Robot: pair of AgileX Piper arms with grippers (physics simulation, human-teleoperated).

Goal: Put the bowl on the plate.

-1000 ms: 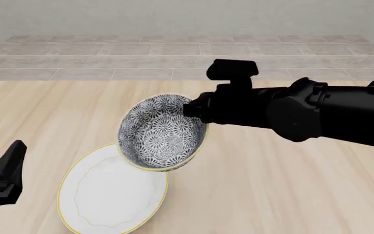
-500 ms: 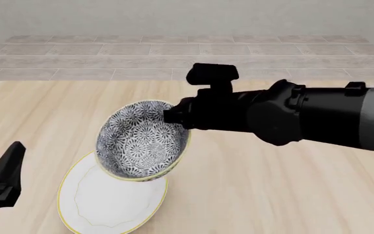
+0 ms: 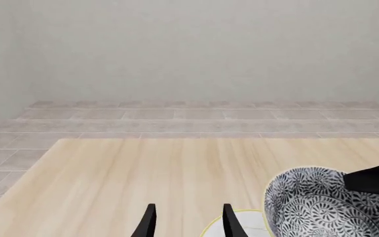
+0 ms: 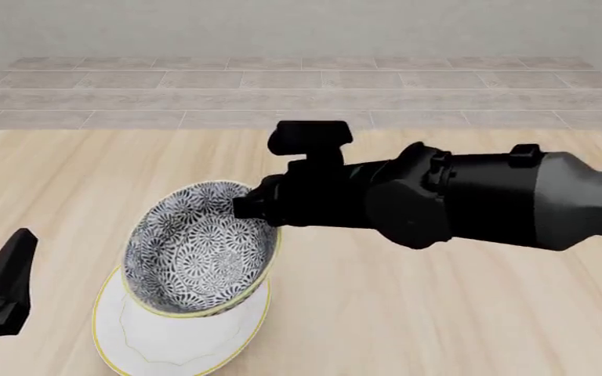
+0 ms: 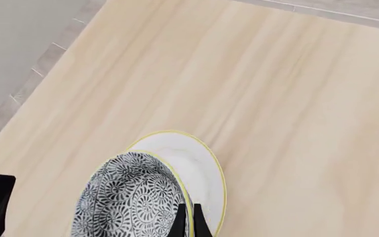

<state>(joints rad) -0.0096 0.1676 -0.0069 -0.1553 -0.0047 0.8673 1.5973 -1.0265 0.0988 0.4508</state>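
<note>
Gripping the rim on the bowl's [image 4: 198, 249] right side, the right gripper [image 4: 251, 208] is clamped shut on it, and the bowl is held tilted over the plate [image 4: 160, 341], its inside turned toward the front camera. Whether bowl and plate touch cannot be told. The left gripper [image 3: 187, 220] is seen near the table's [image 4: 437, 313] left edge, apart from both, its fingers parted around nothing. A pale wooden tabletop is shown, with grey tiled floor and a plain wall beyond. A dense floral pattern covers the deep bowl; the flat white plate is edged in yellow
</note>
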